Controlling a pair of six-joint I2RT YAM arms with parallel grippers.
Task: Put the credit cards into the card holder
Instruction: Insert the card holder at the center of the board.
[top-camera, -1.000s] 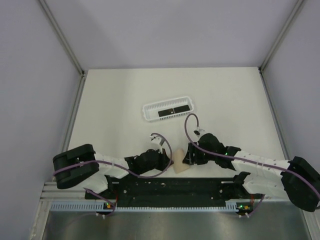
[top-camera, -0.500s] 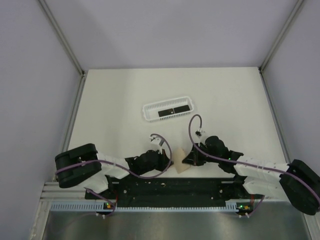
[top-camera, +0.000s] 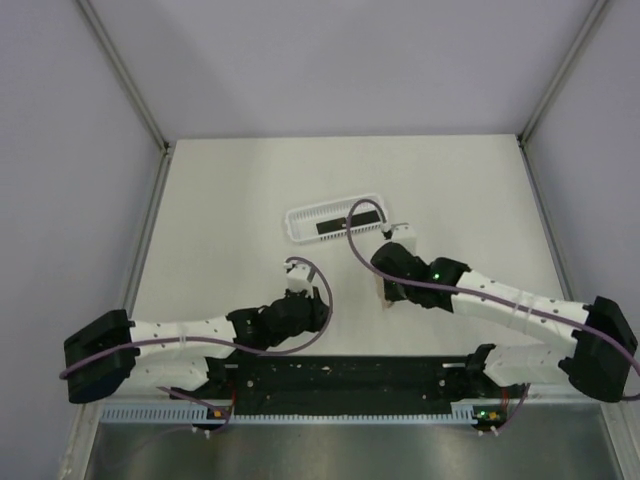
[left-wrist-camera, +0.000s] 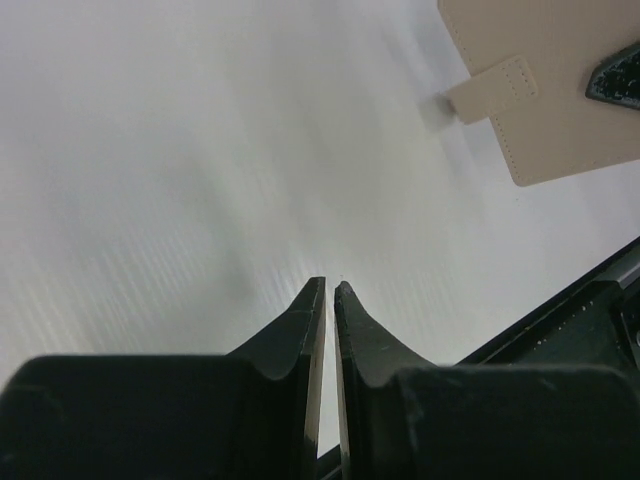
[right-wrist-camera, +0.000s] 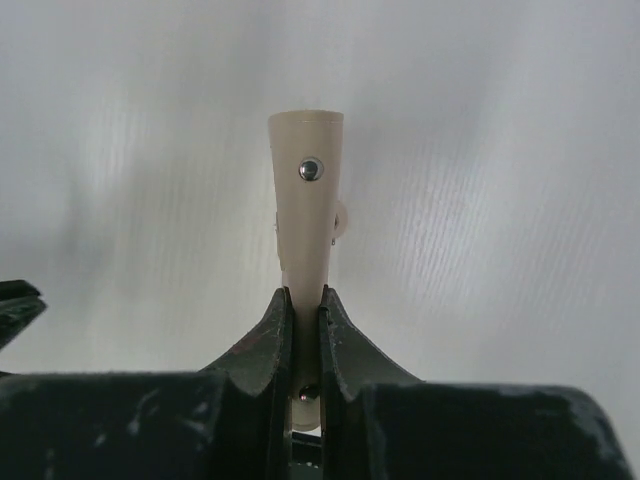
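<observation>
Just right of the middle of the top view, the holder (top-camera: 381, 289) now hangs in the right gripper (right-wrist-camera: 305, 295). A second ago it sat lower, between the two grippers, and the right jaws were wide apart. Now they are clenched on its lower edge, and the wrist view shows it edge-on, pointing away, with its snap facing the camera. It has been carried up the frame, nearer to the cards (top-camera: 335, 225), which lie as before in the basket (top-camera: 300, 215) above the middle. The left gripper (left-wrist-camera: 329, 285) has drawn back a little to the left. Its jaws stand apart by only a crack, with nothing between them. I judge that the right gripper has picked up the holder. No card is inside it yet, so the left gripper seems free to fetch one.
</observation>
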